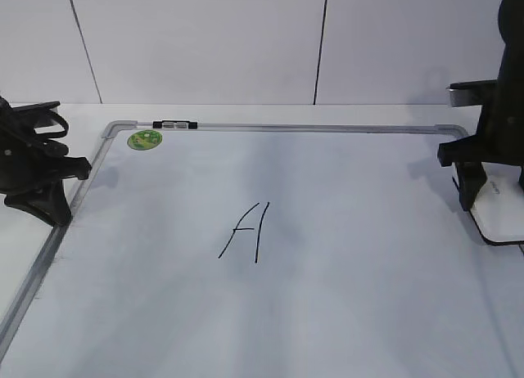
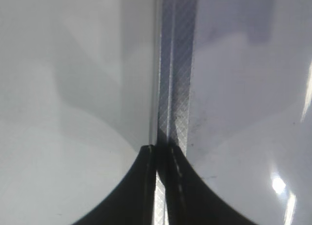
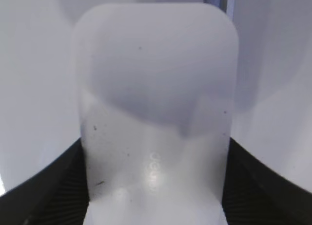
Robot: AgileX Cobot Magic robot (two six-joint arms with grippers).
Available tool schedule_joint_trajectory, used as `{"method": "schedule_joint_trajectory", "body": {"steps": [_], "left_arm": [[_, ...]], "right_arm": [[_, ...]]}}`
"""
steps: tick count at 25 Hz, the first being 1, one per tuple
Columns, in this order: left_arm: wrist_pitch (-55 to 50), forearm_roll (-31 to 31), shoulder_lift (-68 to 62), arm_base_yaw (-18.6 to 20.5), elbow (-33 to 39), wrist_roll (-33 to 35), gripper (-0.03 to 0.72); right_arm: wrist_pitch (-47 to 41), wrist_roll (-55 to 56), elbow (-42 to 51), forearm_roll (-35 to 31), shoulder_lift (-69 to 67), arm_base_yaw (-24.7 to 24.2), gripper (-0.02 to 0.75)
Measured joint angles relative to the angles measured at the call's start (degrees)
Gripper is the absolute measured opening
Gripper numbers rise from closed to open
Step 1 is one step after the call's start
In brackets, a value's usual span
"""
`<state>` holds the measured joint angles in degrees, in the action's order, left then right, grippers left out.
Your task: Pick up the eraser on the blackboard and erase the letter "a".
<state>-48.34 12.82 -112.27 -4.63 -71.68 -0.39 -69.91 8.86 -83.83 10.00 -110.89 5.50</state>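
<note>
The right gripper (image 1: 491, 200) straddled the eraser (image 1: 501, 208) at the blackboard's (image 1: 344, 312) three o'clock edge, jaws flanking its sides and touching them; whether it was lifted off the board was unclear. The letter (image 1: 246, 231) waited at centre. The left gripper (image 1: 41, 200), jaws together, idled at nine o'clock.

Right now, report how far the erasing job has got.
Done: the right pincer has reached the eraser at the blackboard's right edge, its fingers either side of it. In hand: the grasp; the fingers touch the eraser, but whether it is lifted off the board is unclear. Left: wiping. Only a capital "A" shows, untouched.
</note>
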Motion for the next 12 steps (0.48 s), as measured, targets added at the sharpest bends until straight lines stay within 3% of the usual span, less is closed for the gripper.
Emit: {"method": "schedule_joint_trajectory", "body": {"steps": [12], "left_arm": [[0.0, 0.0, 0.0, 0.0, 0.0, 0.0, 0.015]], "right_arm": [[0.2, 0.0, 0.0, -0.1, -3.6, 0.0, 0.541]]}}
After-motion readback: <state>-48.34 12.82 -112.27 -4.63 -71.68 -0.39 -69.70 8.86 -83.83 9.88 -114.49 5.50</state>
